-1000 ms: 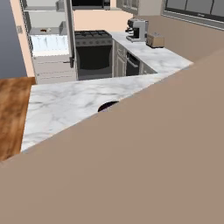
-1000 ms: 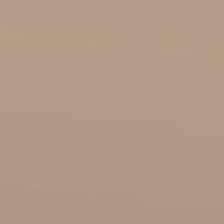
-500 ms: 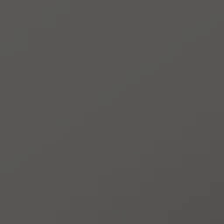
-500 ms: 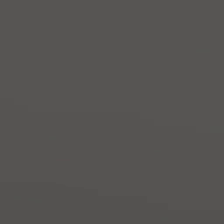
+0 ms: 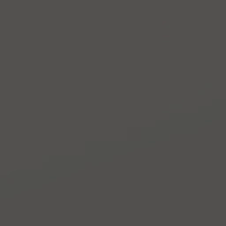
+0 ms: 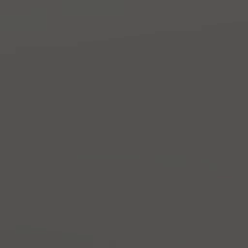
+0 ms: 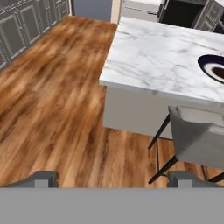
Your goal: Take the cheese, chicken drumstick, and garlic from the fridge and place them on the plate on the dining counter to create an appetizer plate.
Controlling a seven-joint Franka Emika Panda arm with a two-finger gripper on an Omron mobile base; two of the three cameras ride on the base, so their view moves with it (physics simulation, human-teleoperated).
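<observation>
Gripper [image 7: 113,178] wide open and empty over the floor, plate [image 7: 213,68] on dining counter [image 7: 166,57] looks bare, all three items left.

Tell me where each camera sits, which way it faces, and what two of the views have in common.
Left base view: on the base, behind the arm to its left; it faces a flat dark grey surface, nothing tellable.
Right base view: on the base, behind to the right; same flat dark grey.
Hand view: on the hand, looking down over wood floor at the dining counter, plate and a grey chair; open gripper at bottom.
Shared: both base views are blank grey.
</observation>
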